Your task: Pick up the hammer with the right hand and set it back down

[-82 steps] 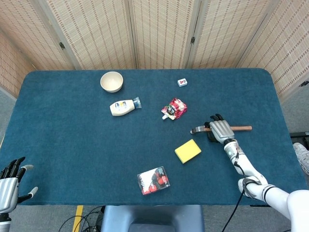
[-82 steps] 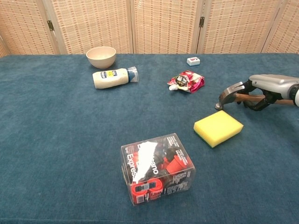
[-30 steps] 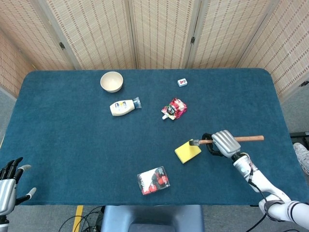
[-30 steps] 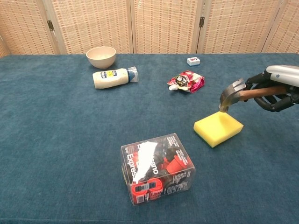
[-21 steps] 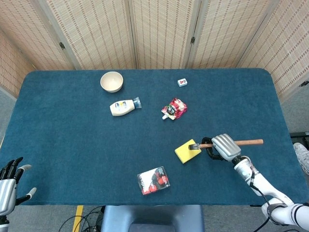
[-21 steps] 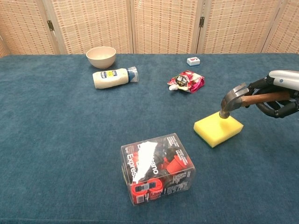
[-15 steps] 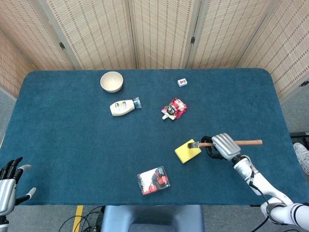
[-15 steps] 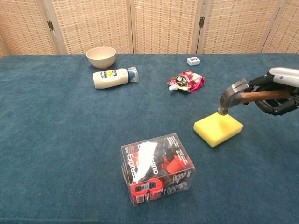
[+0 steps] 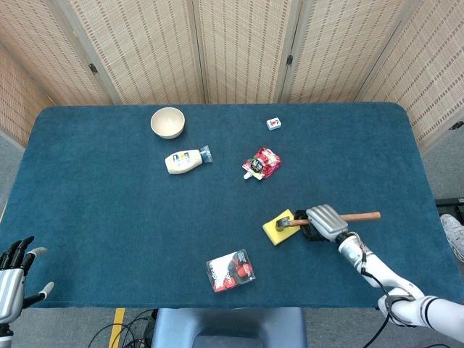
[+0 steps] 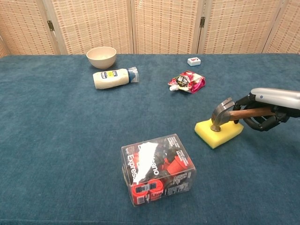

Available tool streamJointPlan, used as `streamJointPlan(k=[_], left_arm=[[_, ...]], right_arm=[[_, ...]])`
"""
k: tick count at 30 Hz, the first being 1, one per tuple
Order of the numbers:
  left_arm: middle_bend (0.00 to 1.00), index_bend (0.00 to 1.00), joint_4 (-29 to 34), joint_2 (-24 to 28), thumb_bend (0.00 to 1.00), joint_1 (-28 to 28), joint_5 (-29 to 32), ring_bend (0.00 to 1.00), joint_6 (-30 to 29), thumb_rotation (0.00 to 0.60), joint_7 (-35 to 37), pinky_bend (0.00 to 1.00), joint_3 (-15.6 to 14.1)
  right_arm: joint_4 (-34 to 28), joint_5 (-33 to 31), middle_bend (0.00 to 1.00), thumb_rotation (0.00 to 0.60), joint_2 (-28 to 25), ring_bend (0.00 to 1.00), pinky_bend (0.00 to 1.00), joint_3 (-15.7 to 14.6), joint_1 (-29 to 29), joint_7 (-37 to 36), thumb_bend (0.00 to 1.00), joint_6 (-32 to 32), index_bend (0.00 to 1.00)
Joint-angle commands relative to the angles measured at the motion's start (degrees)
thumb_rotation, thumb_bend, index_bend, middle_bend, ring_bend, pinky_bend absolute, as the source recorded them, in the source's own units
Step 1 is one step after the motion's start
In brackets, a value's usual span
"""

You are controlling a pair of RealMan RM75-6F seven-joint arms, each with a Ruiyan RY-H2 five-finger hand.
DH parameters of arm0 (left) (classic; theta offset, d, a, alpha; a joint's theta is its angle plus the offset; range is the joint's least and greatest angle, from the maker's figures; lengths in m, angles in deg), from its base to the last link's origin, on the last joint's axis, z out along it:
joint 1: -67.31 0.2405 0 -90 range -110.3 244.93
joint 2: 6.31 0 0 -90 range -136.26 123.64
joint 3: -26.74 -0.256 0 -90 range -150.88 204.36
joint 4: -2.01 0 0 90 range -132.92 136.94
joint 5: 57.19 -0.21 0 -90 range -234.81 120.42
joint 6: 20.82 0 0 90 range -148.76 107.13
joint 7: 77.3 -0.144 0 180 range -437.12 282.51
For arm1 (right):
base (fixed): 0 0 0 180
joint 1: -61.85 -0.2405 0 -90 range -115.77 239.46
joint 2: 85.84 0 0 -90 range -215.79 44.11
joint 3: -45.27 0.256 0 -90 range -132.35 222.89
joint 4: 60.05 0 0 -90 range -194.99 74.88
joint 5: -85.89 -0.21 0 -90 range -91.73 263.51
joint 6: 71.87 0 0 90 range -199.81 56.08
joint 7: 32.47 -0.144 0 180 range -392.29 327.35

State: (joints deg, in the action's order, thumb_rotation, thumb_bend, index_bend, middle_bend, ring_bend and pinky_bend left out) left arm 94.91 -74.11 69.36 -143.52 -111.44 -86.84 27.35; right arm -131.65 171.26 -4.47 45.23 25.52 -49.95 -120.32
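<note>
My right hand (image 9: 324, 221) (image 10: 266, 108) grips the hammer (image 9: 358, 216) (image 10: 225, 114) by its wooden handle, just behind the metal head. The handle lies roughly level, pointing right. The head sits on top of the yellow sponge (image 9: 275, 230) (image 10: 216, 133), touching it in the chest view. My left hand (image 9: 13, 279) hangs off the near left corner of the table with its fingers spread and nothing in it; the chest view does not show it.
On the blue table (image 9: 109, 203) stand a clear box of red items (image 9: 230, 270) (image 10: 157, 168), a white bottle (image 9: 185, 160) (image 10: 114, 78), a bowl (image 9: 167, 122) (image 10: 101, 56), a red pouch (image 9: 262, 162) (image 10: 187, 81) and a small white box (image 9: 273, 124) (image 10: 194, 61).
The right hand lifted the hammer from the table at the right, carried it nearer and leftward, and has now lowered its head onto the yellow sponge. The left hand stayed put.
</note>
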Motion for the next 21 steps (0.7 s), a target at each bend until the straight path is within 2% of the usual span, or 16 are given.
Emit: streamJointPlan(k=[1, 4, 8, 17, 21], left_arm=[[0.13, 0.30, -0.1, 0.1, 0.20, 0.1, 0.0, 0.12, -0.2, 0.600, 0.1, 0.21, 0.0], [0.13, 0.30, -0.2, 0.1, 0.20, 0.2, 0.2, 0.12, -0.3, 0.600, 0.3, 0.21, 0.1], [0.13, 0.30, -0.2, -0.1, 0.20, 0.0, 0.1, 0.12, 0.1, 0.600, 0.2, 0.21, 0.1], [0.13, 0.30, -0.1, -0.2, 0.20, -0.1, 0.1, 0.12, 0.3, 0.600, -0.2, 0.21, 0.1], [0.13, 0.30, -0.1, -0.2, 0.20, -0.1, 0.1, 0.12, 0.5, 0.600, -0.3, 0.21, -0.1]], right_arm=[[-1.0, -0.4, 0.89, 0.600, -0.2, 0.71, 0.83, 1.2, 0.0, -0.4, 0.67, -1.8, 0.87], [-3.0, 0.4, 0.90, 0.600, -1.7, 0.71, 0.83, 2.3, 0.7, -2.8, 0.67, -5.3, 0.87], [-4.5, 1.7, 0.90, 0.600, -3.1, 0.71, 0.83, 2.1, 1.1, -3.5, 0.67, -7.1, 0.87], [-3.6, 1.2, 0.90, 0.600, -2.8, 0.71, 0.83, 1.4, 1.5, -3.8, 0.67, -6.6, 0.87], [-1.1, -0.8, 0.89, 0.600, -1.5, 0.71, 0.83, 2.4, 1.3, -4.3, 0.67, -5.5, 0.87]])
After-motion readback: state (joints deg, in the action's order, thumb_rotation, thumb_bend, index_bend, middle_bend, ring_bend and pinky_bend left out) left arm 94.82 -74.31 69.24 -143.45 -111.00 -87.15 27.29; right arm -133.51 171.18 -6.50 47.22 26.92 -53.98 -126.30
